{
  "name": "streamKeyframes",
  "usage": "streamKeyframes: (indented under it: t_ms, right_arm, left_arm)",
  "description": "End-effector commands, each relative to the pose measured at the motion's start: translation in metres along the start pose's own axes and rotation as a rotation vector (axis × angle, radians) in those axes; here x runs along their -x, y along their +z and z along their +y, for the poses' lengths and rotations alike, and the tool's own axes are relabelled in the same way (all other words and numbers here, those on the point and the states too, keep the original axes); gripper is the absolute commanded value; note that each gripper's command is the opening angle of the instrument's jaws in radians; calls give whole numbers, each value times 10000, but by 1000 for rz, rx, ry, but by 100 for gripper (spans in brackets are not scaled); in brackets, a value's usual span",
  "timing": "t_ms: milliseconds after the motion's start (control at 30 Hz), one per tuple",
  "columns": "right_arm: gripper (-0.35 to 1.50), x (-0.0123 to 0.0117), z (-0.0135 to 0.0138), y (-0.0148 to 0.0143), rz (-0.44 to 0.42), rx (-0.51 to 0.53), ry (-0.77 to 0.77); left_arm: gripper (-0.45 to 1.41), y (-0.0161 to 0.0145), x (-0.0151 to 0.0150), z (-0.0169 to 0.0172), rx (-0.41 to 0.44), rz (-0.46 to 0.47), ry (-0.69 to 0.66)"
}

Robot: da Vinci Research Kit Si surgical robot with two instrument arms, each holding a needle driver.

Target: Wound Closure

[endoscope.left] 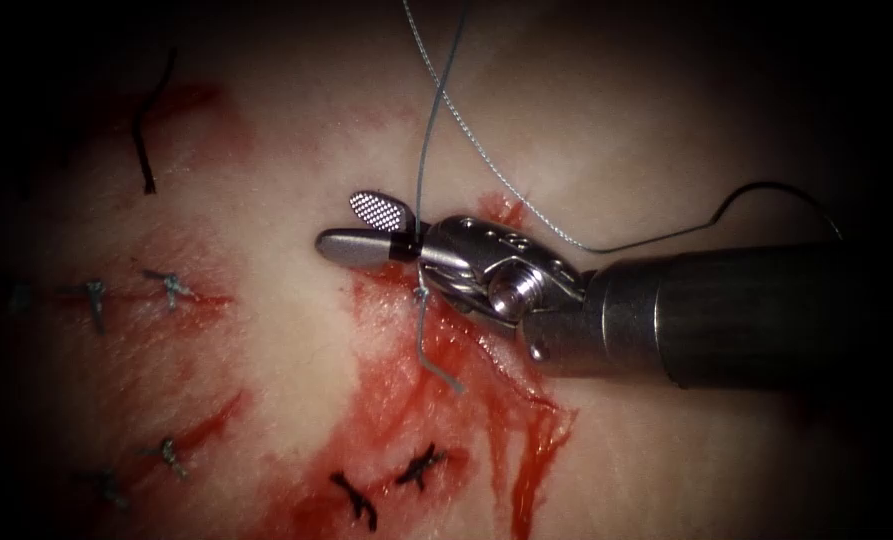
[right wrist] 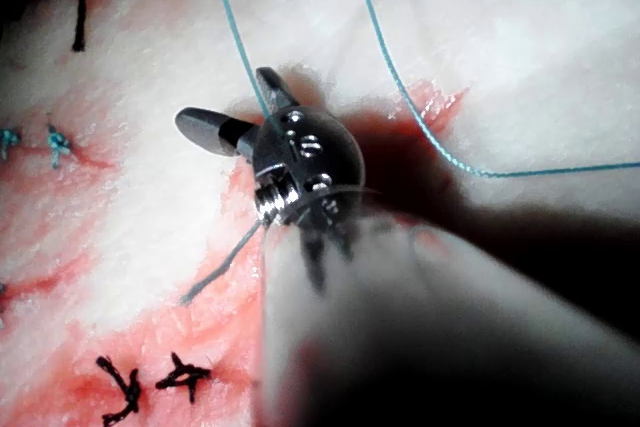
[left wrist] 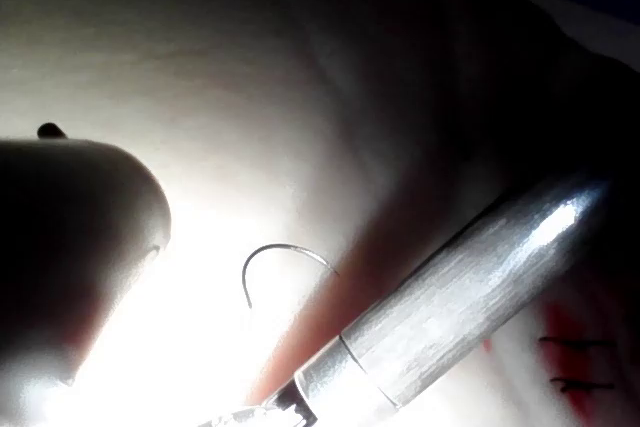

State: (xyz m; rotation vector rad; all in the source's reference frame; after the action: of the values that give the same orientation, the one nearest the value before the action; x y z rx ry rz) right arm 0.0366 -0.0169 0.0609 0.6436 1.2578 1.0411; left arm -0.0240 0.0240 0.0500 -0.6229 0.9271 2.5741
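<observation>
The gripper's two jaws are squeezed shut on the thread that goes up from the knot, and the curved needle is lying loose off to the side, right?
Not quite. The right gripper has its jaws open, with the thread running up between them near the hinge; the endoscope view shows this. The rest holds: the thread rises from the knot, and the needle lies loose on the tissue.

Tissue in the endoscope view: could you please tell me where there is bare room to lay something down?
Free: the pale strip between the left stitches and the red fluid; also the pale patch above the right tool, left of the thread. Crowded: around the open, empty jaws, and near the needle lying on the tissue.
</observation>
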Motion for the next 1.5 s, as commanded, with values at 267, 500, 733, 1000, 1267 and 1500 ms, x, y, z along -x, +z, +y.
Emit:
streamKeyframes:
  t_ms: [267, 500, 733, 1000, 1267, 1500]
  right_arm:
    - [-35, 3, 0, 2, -3, -7, 78]
    - [-35, -1, 5, -4, -6, 1, 80]
    - [116, -42, 4, -34, 108, 45, -4]
    - [115, -64, -11, -111, 138, -19, 10]
    - [122, -88, -7, -152, 132, 3, 1]
    - [122, -91, -6, -158, 158, 40, 7]
  left_arm:
    - [-45, 5, -7, 3, -3, -2, -1]
    - [-45, 4, -6, 2, -1, 0, -1]
    - [-45, -3, 42, 5, -24, -77, 114]
    - [-45, -15, 147, 67, 144, -214, 336]
    - [27, -23, 193, 85, 305, 7, 350]
    - [79, -66, 180, 97, 548, 26, 170]
